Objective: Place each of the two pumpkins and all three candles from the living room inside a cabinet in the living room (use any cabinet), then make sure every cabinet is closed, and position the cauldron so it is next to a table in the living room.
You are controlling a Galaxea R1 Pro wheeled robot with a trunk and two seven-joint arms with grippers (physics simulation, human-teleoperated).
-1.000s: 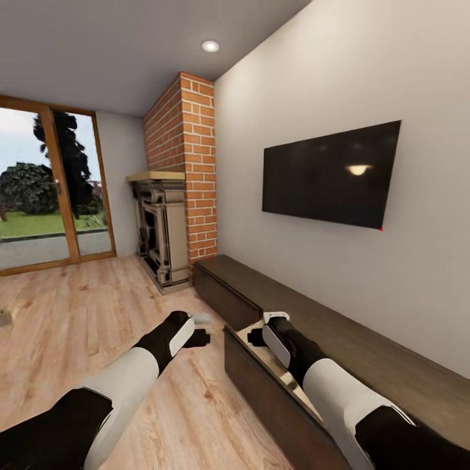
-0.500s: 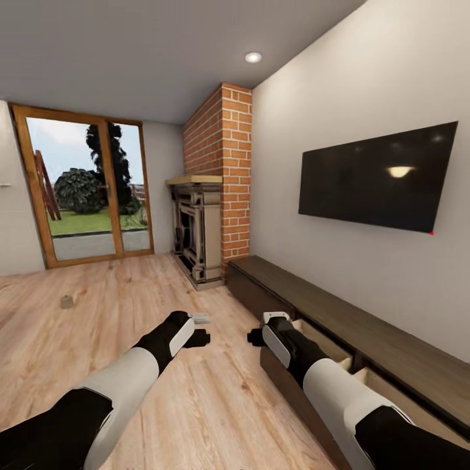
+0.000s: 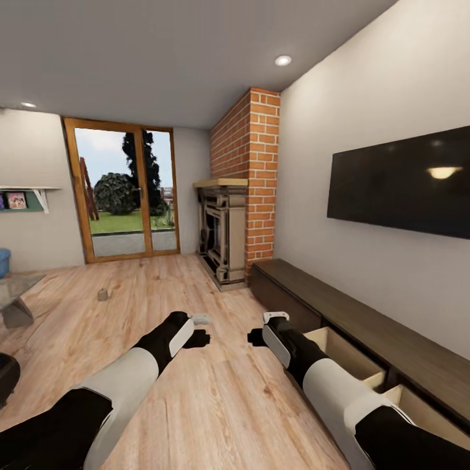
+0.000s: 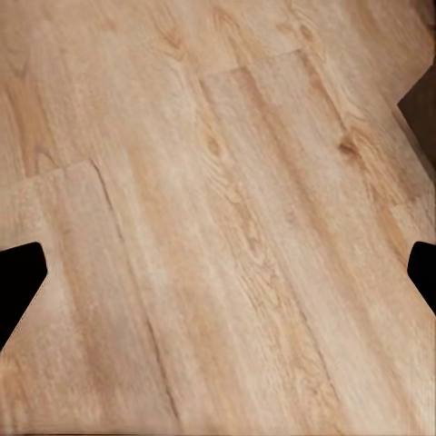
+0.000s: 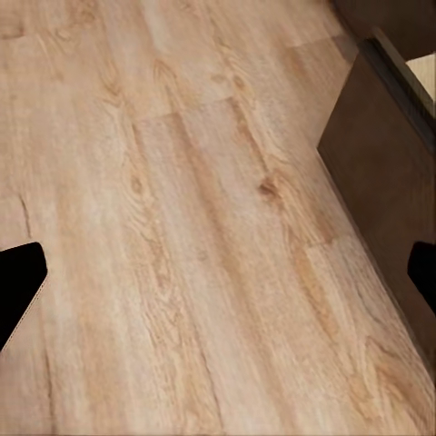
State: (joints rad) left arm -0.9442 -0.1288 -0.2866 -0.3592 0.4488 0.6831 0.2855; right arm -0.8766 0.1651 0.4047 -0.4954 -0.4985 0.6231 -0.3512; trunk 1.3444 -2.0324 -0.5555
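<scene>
The long dark-brown cabinet (image 3: pixel 365 326) runs along the right wall with two drawers (image 3: pixel 346 352) pulled out, showing light tan insides. One small tan candle (image 3: pixel 102 295) stands on the floor far ahead at the left. A corner of the grey glossy table (image 3: pixel 16 287) shows at the left edge. My left gripper (image 3: pixel 199 338) (image 4: pixel 218 282) and right gripper (image 3: pixel 256 337) (image 5: pixel 218 272) hang open over bare floor, nothing between their fingers. A dark drawer front (image 5: pixel 381 154) lies beside the right gripper. The pumpkins are out of view. A dark rounded shape (image 3: pixel 5 375) at the left edge may be the cauldron.
A brick chimney with a fireplace (image 3: pixel 225 235) stands at the cabinet's far end. A TV (image 3: pixel 405 183) hangs above the cabinet. A glass door (image 3: pixel 124 189) closes the far wall. A shelf (image 3: pixel 26 196) and a blue object (image 3: pixel 3 261) sit at the left. Wood floor stretches ahead.
The camera has swung left, so the cabinet and TV slid to the right of the picture. The right gripper, over the open drawer before, is now over floor. Both arms keep their pose.
</scene>
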